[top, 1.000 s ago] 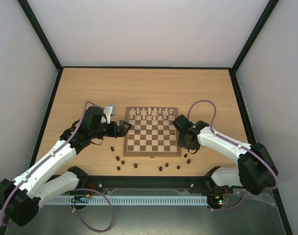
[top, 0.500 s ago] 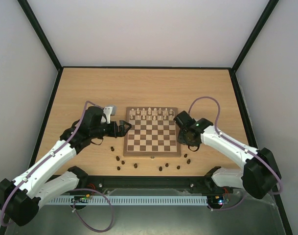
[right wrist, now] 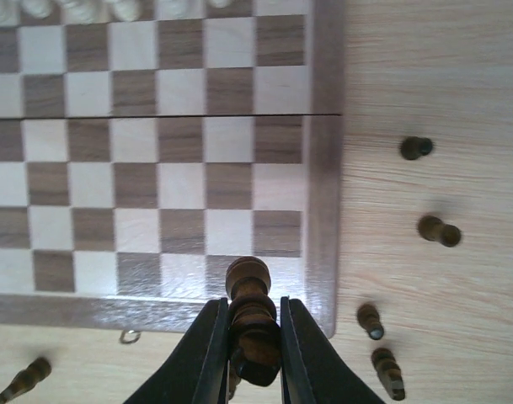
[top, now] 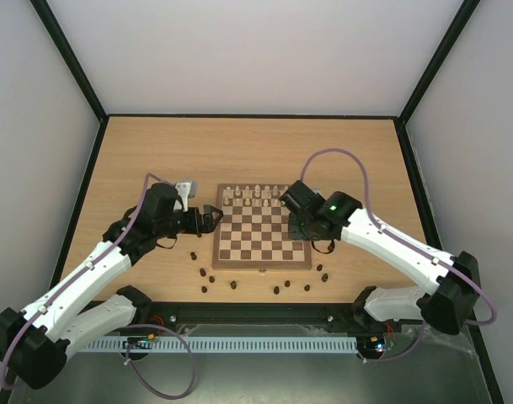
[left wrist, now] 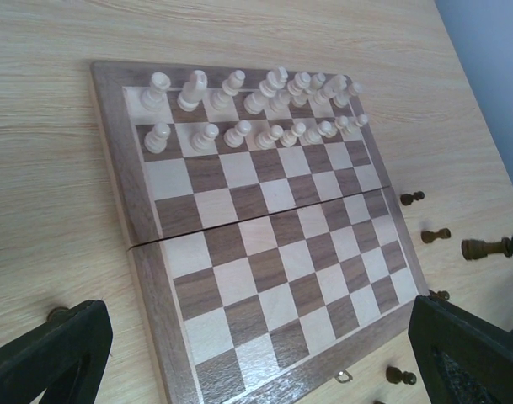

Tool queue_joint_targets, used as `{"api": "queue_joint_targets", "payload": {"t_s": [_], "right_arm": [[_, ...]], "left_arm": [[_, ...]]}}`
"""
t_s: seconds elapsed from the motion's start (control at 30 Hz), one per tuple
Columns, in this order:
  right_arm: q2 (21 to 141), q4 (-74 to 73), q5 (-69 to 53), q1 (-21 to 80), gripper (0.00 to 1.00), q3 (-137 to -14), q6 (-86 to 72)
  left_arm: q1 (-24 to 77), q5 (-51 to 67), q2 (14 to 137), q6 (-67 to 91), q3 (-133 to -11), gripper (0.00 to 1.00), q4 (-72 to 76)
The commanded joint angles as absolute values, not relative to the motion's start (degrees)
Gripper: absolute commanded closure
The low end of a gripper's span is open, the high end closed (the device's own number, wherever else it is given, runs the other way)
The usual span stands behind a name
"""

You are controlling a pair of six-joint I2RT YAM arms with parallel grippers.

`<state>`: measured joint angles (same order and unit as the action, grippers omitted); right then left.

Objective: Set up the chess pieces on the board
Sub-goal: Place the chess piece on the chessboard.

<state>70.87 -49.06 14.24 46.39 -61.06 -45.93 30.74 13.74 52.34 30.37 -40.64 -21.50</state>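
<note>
The board (top: 261, 266) lies mid-table, its clasp (right wrist: 130, 337) on the near edge. Pale chess pieces (top: 256, 196) stand in its two far rows, also seen in the left wrist view (left wrist: 256, 101). Several dark chess pieces (top: 212, 278) lie on the table along the near edge and off the right corner (right wrist: 439, 230). My right gripper (right wrist: 252, 316) is shut on a dark piece (right wrist: 250, 282), held above the board's near right corner. In the top view that gripper (top: 300, 220) hangs over the board's right side. My left gripper (top: 212, 217) stands open at the board's left edge, with nothing between its fingers (left wrist: 54, 349).
A black frame (top: 79, 202) and white walls close in the wooden table on three sides. The right arm's purple cable (top: 340, 160) loops above the table behind the board. Loose dark pieces (right wrist: 388, 372) lie close to the board's near right corner.
My right arm has swung left from beside the board's right edge to over its right side, carrying the dark piece. The left arm has not moved.
</note>
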Motion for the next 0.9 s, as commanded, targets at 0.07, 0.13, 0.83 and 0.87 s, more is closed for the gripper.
{"api": "queue_joint_targets", "payload": {"t_s": [0.07,0.13,0.83,0.87], "right_arm": [[78.8,-54.8,14.2,52.1,0.98,-68.8,-40.8],[81.5,-54.9,13.9,53.7,0.97,-70.4,-39.6],[98.1,-44.6,11.0,62.2,0.97,-75.1,-39.3],[98.7,-44.6,10.9,62.5,0.97,-75.4,-39.4]], "left_arm": [[31.0,8.3,49.7,32.4,-40.9,0.00,-23.0],[30.9,7.5,49.1,33.0,-40.9,0.01,-23.4],[30.9,5.8,47.9,34.2,-40.8,0.00,-25.8],[31.0,5.8,47.9,34.1,-40.7,0.01,-25.8]]}}
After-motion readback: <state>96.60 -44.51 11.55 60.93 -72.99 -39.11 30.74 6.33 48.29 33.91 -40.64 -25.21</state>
